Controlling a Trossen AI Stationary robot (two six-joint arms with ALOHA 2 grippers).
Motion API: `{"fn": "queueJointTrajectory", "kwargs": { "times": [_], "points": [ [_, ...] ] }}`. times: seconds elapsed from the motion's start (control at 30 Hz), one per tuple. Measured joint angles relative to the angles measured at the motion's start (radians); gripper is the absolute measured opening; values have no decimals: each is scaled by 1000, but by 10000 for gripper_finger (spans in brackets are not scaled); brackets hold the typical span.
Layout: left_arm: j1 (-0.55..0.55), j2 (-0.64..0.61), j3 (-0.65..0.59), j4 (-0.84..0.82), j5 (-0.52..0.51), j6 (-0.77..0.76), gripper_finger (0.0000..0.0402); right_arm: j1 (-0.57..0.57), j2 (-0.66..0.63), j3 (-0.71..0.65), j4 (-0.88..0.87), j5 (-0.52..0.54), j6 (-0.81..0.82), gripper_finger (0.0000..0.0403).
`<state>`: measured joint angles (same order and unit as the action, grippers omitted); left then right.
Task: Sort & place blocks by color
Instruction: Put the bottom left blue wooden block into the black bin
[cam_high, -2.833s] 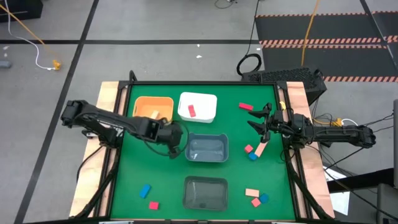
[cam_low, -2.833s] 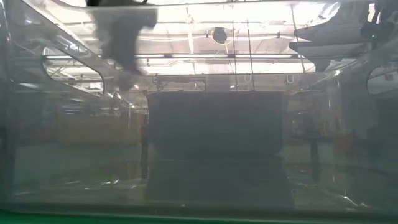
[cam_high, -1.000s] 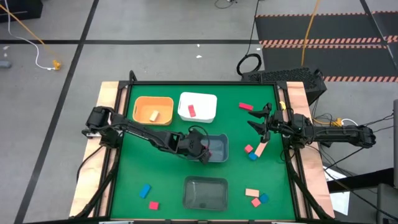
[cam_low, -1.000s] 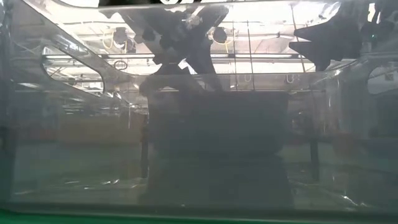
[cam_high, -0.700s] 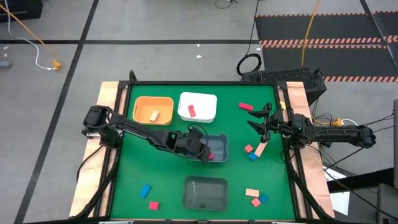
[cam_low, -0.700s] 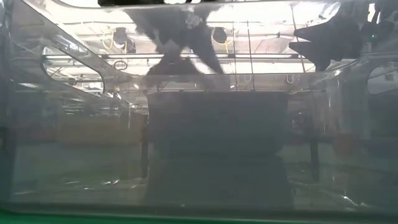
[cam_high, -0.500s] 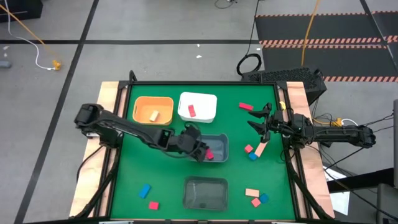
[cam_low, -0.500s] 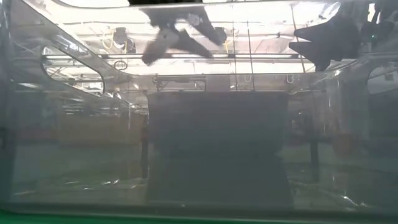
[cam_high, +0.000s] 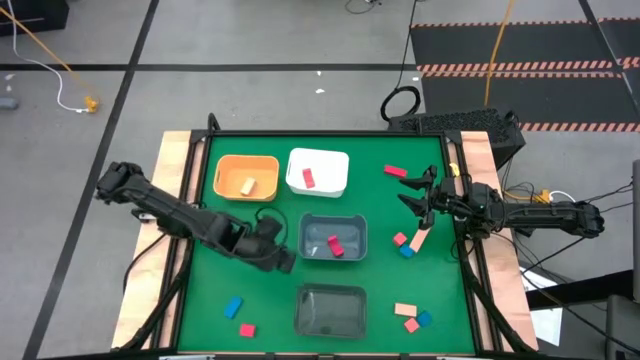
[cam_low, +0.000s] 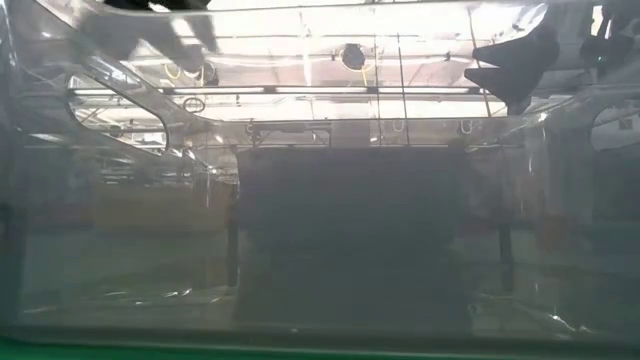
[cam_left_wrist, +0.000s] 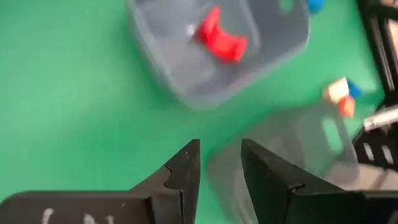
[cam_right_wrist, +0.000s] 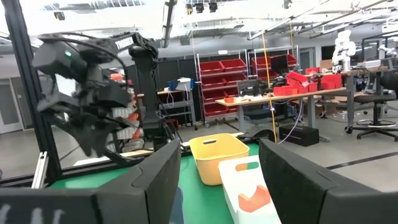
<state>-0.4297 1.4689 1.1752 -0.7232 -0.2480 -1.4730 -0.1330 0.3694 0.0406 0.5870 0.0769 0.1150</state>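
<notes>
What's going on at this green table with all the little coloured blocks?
A two-armed robot is sorting small blocks into bins by colour. The left gripper hovers empty over the green mat beside the grey bin, which holds a red block. The orange bin holds a tan block, the white bin a red one. The right gripper waits, jaws open, near the table's right edge. Several blocks lie loose on the mat.

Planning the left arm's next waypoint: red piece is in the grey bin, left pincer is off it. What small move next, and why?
Probably swing the left pincer, open and empty, toward the blue block and pink block near the table's front-left. They are the closest loose pieces; the red block already lies in the grey bin.
</notes>
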Motion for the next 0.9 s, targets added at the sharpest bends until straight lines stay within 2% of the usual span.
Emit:
{"fn": "queueJointTrajectory", "kwargs": {
  "times": [0.17, 0.37, 0.7, 0.8, 0.9],
  "points": [
    [-83, 4, 0, -134, 105, -98, 118, 0, 0, 0, -1, 0, 0, 210],
    [-182, 20, 0, -225, 146, -173, 118, 0, 0, 0, -1, 0, 0, 210],
    [-290, 129, -1, -243, 273, -414, 119, 0, 0, 0, -2, 0, 0, 210],
    [-312, 152, 0, -229, 294, -473, 138, 0, 0, 0, -1, 0, 0, 210],
    [-329, 164, 0, -208, 302, -507, 176, 0, 0, 0, -1, 0, 0, 210]
  ]
}}
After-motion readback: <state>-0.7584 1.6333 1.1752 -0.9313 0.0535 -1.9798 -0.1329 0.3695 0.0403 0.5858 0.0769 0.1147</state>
